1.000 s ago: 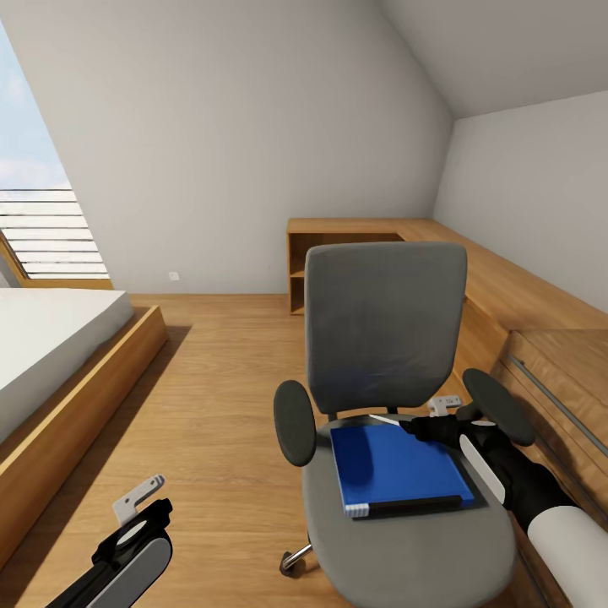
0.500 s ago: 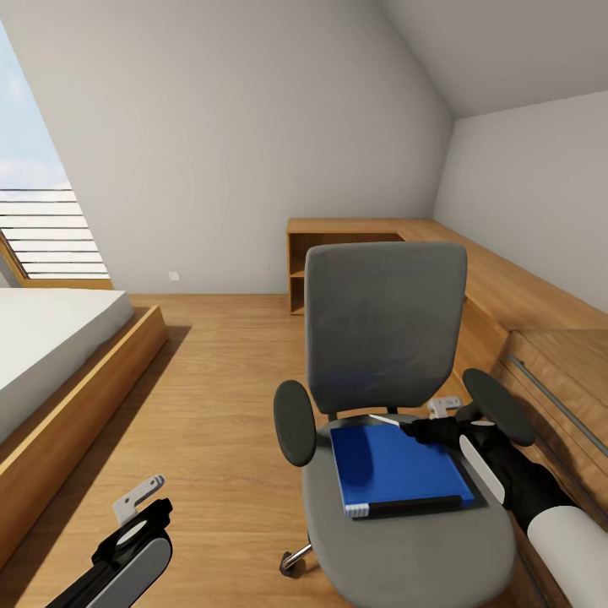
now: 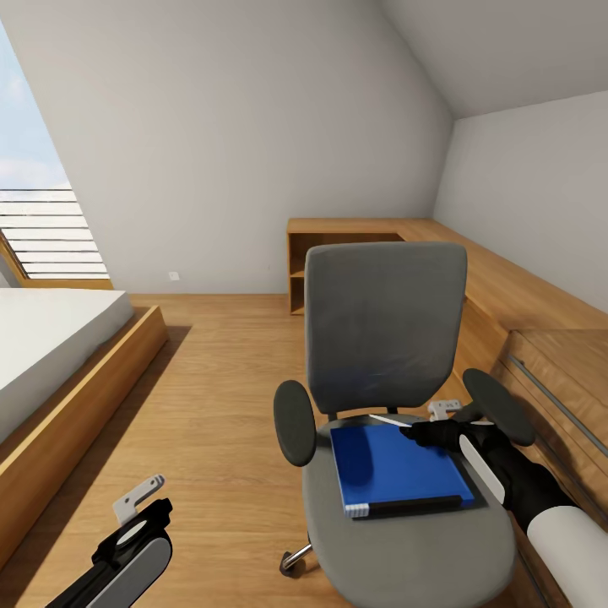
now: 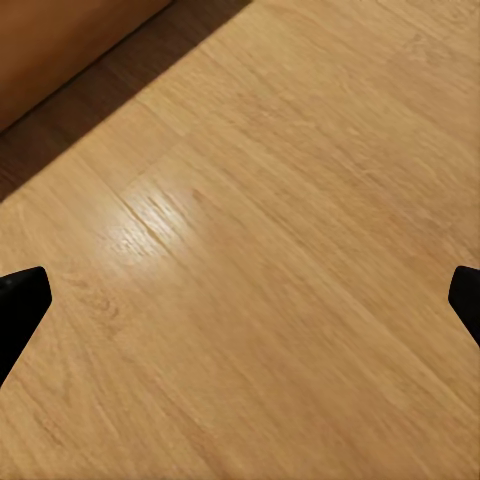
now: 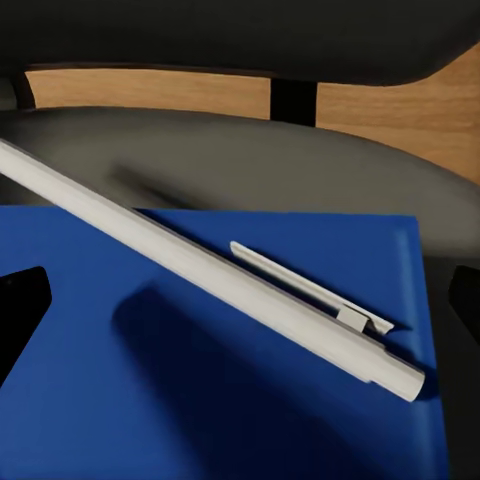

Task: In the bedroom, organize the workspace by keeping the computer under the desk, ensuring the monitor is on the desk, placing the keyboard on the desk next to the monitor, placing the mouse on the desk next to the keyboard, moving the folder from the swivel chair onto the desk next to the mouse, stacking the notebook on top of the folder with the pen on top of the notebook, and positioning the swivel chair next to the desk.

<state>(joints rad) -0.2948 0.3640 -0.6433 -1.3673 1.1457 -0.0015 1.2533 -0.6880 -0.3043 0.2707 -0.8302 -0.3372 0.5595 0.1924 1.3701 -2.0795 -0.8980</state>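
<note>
Pen seemingly afloat above folder on swivel chair.

Blue folder flat on grey swivel chair seat, white pen above it

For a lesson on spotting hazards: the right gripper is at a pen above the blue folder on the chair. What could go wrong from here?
1. The pen hangs over the folder and its grip looks uncertain. It might drop and roll off the seat.
2. The chair has wheels, so a nudge from the right gripper could roll it away.
</note>
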